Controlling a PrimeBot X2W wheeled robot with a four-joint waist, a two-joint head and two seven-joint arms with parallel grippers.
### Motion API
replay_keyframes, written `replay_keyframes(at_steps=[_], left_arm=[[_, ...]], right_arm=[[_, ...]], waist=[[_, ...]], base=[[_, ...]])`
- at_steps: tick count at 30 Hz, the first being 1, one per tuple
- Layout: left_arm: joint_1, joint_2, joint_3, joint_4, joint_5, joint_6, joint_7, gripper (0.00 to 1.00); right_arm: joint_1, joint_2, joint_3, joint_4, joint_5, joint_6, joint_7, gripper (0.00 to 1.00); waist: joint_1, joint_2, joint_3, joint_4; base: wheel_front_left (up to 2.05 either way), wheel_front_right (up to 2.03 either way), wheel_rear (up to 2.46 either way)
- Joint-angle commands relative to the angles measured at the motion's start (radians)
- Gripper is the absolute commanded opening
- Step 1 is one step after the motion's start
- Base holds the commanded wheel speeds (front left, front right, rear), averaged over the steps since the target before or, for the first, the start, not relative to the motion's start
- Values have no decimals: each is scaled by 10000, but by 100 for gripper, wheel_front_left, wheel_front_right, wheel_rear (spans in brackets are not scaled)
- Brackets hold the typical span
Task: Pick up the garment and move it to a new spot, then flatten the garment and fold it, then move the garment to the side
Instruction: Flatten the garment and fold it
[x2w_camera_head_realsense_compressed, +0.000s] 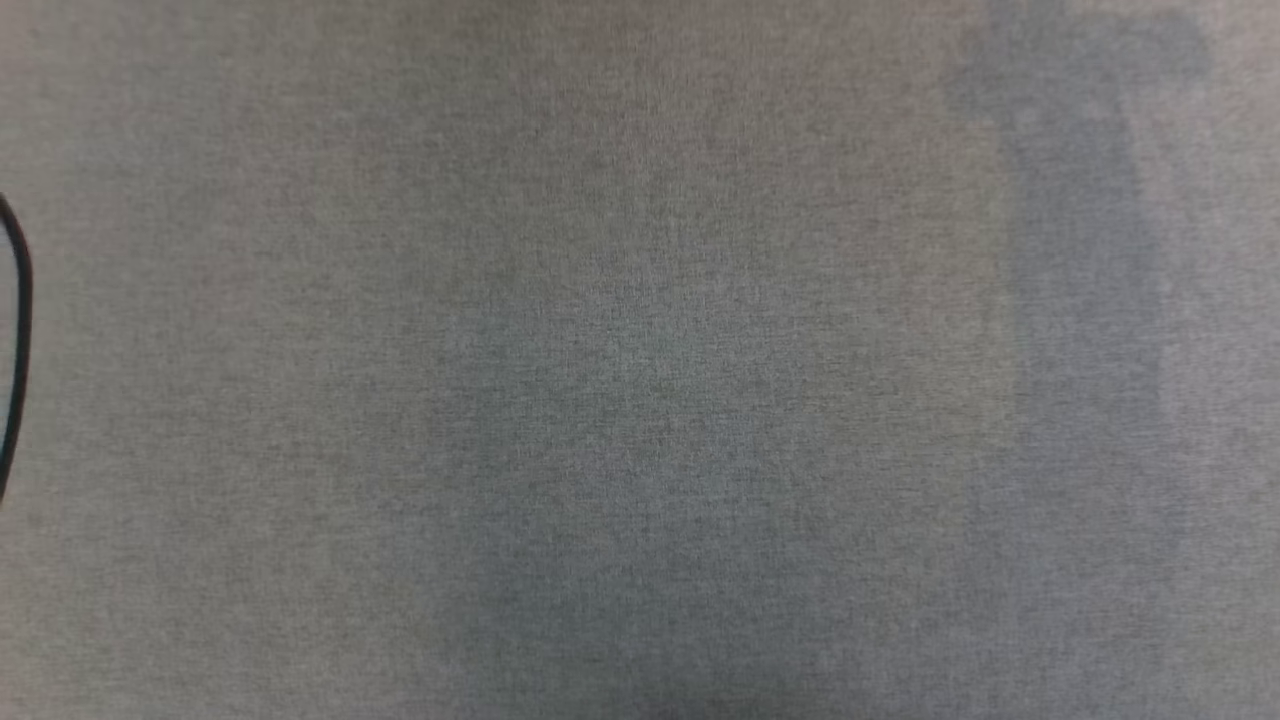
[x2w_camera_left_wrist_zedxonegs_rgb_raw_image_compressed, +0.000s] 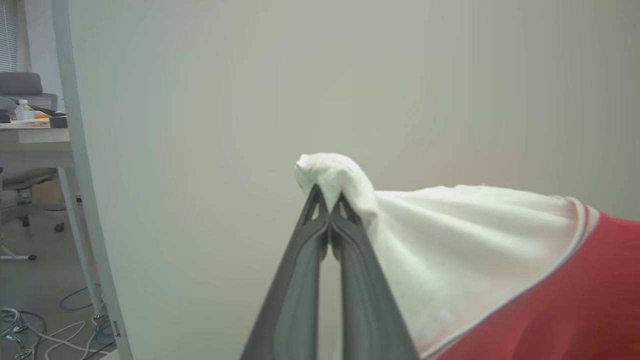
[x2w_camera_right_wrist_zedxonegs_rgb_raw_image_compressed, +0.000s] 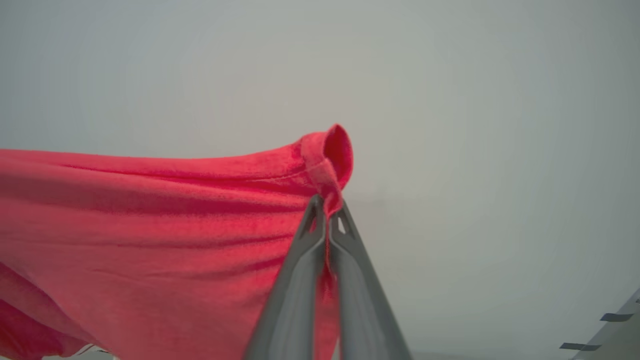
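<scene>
**Desk:** What is the left arm doing?

**Me:** My left gripper (x2w_camera_left_wrist_zedxonegs_rgb_raw_image_compressed: 329, 201) is clenched on the garment (x2w_camera_left_wrist_zedxonegs_rgb_raw_image_compressed: 475, 240). Its fingers are pressed together on a bunched knob of white sleeve, held up in front of the pale wall (x2w_camera_left_wrist_zedxonegs_rgb_raw_image_compressed: 225, 100). From that pinch the white cloth runs across the wall to a thin striped trim, and then the red body begins.

**Desk:** And the right?

**Me:** My right gripper (x2w_camera_right_wrist_zedxonegs_rgb_raw_image_compressed: 327, 206) is clamped as well, on a rolled red edge of cloth. It too is raised in front of the wall. The red fabric pulls away from the pinch in long creases and sags lower further along.

**Desk:** So where is the shirt?

**Me:** It hangs in the air in front of the wall, with one end in each gripper. I can't make out any print from these angles.

**Desk:** What else is near that wall?

**Me:** A white post (x2w_camera_left_wrist_zedxonegs_rgb_raw_image_compressed: 82, 200) stands against its edge. Beyond the post there is a desk (x2w_camera_left_wrist_zedxonegs_rgb_raw_image_compressed: 35, 145) with a bottle (x2w_camera_left_wrist_zedxonegs_rgb_raw_image_compressed: 22, 107) on it. Loose cables (x2w_camera_left_wrist_zedxonegs_rgb_raw_image_compressed: 65, 305) lie on the floor at the post's foot. At the wall's foot in the right wrist view there is a grey sloping panel (x2w_camera_right_wrist_zedxonegs_rgb_raw_image_compressed: 615, 330) with dark tape strips on it. My head camera looks down on a grey woven surface (x2w_camera_head_realsense_compressed: 640, 300) with soft shadows, and a black cable (x2w_camera_head_realsense_compressed: 20, 330) curves in at the side. I can't tell how that surface lies relative to the wall.
</scene>
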Motion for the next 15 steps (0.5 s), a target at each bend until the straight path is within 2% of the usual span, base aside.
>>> replay_keyframes(at_steps=[1,8,15], left_arm=[[-206,19,80,189,-57,-11,-145,0],[-198,-286,11,1179,-120,-289,-464,0],[498,-591,72,2035,-403,-752,-630,0]], right_arm=[[-159,-34,-15,178,-93,-21,-135,0],[-323,192,497,796,70,-21,-321,0],[255,187,1410,934,568,-21,-339,0]], waist=[[-1,0,806,59],[-1,0,1470,195],[-1,0,1651,352]], base=[[0,0,0],[0,0,0],[0,0,0]])
